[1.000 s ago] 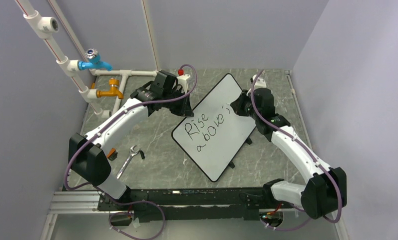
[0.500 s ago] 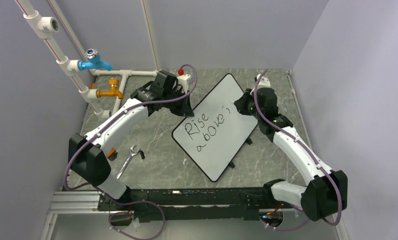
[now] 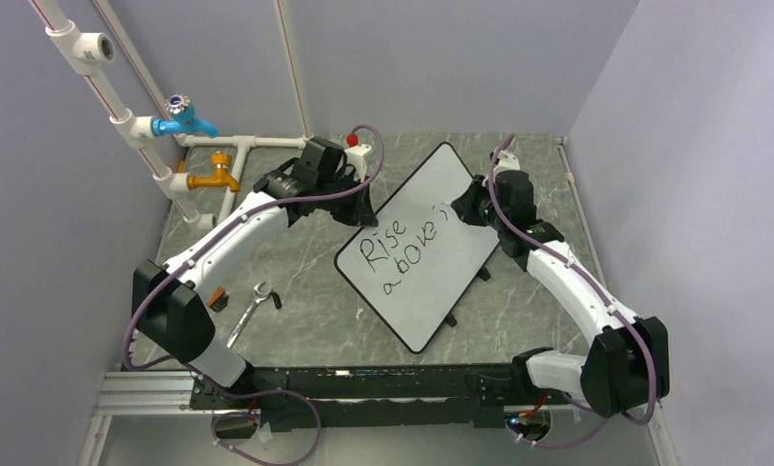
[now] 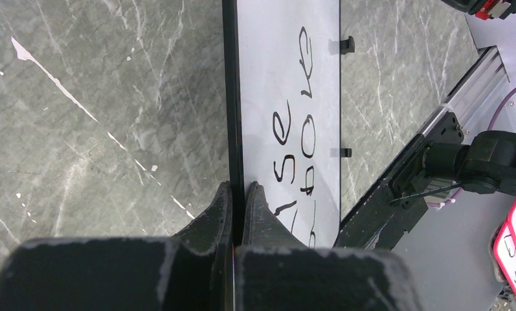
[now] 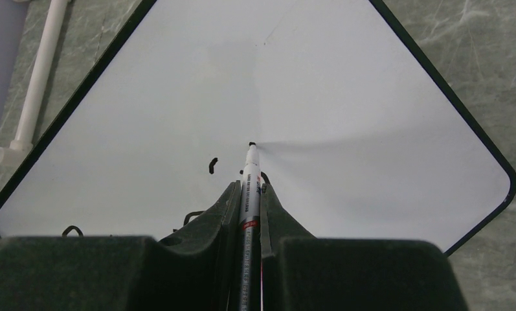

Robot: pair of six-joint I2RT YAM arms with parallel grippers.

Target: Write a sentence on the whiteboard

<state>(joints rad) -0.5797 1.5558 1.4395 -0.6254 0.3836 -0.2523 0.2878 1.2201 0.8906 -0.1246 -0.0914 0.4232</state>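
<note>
Sentence (image 3: 392, 257) reads "Rise above" plus two short strokes (image 5: 212, 165), and I see no new ink over the last second. The board (image 3: 439, 177) lies diagonally on the table (image 3: 305, 320), unmoved. Only my right arm has shifted: its elbow has drawn in a little and the wrist has nudged over the board's far half. I take that as repositioning for the next letter, so the third word is barely begun and the rest is unwritten. The right gripper (image 5: 248, 186) is clamped on the marker (image 5: 251, 159), whose tip sits just beyond those strokes; I cannot tell if it touches. That arm reaches forward, forearm angled inward. The left gripper (image 4: 237, 188) pinches the board's left rim, its arm stretched diagonally across, steadying.
</note>
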